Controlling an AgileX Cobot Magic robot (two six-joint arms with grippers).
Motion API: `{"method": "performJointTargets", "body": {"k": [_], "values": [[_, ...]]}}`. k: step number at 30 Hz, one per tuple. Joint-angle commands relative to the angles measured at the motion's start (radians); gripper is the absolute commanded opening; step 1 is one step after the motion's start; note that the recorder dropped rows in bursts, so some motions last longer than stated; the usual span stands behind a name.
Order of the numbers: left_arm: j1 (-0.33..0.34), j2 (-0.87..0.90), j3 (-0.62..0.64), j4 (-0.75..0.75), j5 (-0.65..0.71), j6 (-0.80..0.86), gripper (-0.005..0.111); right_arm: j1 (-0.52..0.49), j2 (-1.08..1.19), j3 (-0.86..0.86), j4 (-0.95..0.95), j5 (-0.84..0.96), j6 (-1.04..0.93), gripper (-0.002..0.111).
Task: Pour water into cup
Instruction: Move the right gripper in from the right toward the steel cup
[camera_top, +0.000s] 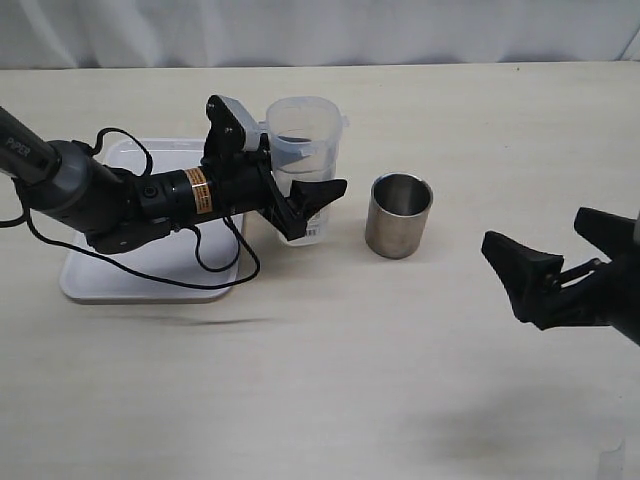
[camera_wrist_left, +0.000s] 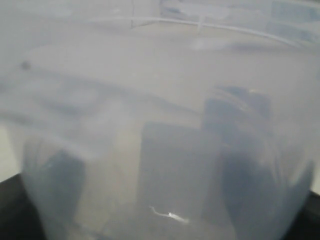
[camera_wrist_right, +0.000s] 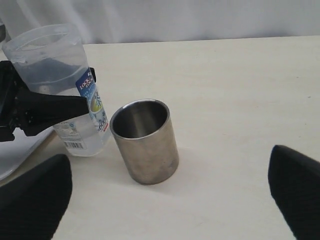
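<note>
Only the right wrist view shows the container's (camera_wrist_right: 45, 65) barcode (camera_wrist_right: 74, 145) beside the cup (camera_wrist_right: 145, 142).

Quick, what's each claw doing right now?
Left gripper: closed on the tall translucent plastic container with label.
Right gripper: open, holding nothing.

A pale table (camera_top: 330, 390) fills the view. A white tray (camera_top: 90, 278) lies flat at nine o'clock. A clear plastic jug (camera_top: 305, 125) with a label (camera_wrist_right: 93, 100) stands upright at the tray's two o'clock. A white curtain (camera_top: 320, 30) hangs at twelve o'clock.
</note>
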Motion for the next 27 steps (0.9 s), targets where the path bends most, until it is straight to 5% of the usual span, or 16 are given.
{"method": "performJointTargets", "body": {"k": [1,14,27], "values": [[-0.001,0.001,-0.005,-0.022,-0.051,-0.008,0.000,0.003,0.007,-0.018,-0.045,-0.001,-0.009,0.102],[-0.001,0.001,-0.005,-0.020,-0.051,-0.008,0.000,0.003,0.582,-0.344,-0.299,-0.145,-0.045,0.102],[-0.001,0.001,-0.005,-0.020,-0.051,-0.008,0.000,0.003,0.788,-0.502,-0.317,-0.180,-0.079,0.102]]}}
